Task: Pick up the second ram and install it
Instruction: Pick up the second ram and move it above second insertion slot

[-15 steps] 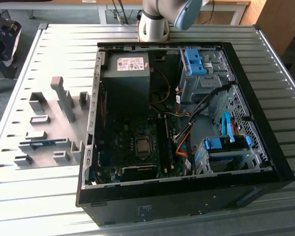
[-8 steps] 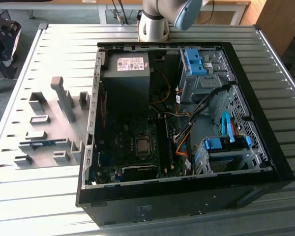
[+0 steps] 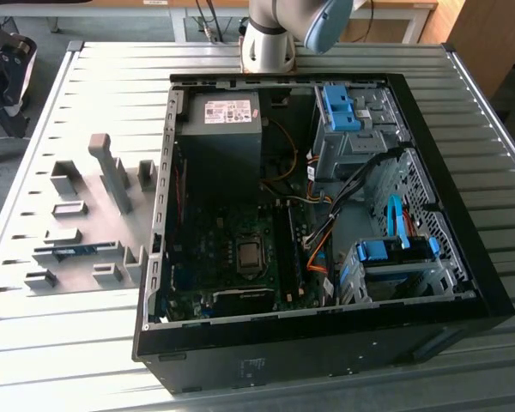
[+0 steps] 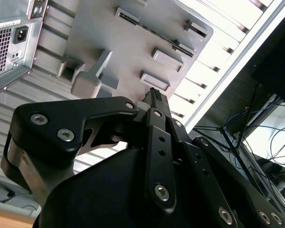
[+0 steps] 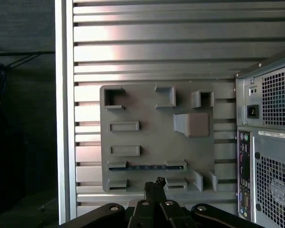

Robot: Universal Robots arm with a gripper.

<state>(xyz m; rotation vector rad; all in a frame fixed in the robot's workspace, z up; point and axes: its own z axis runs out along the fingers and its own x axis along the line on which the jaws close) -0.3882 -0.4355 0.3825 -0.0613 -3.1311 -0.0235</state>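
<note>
The second ram is a thin blue-green strip lying flat between grey blocks on the fixture plate, at the exterior view's left beside the open computer case. In the first wrist view the ram lies across the near part of the plate. My gripper hangs high above it, its black fingers pressed together with nothing between them. The second wrist view shows the same shut gripper over the plate. The motherboard lies exposed inside the case, with long memory slots beside the processor.
The slatted metal table carries the plate and the case. Cables, a power supply and blue drive cages crowd the case interior. The case's rear panel stands close beside the plate. The arm's base stands at the table's far edge.
</note>
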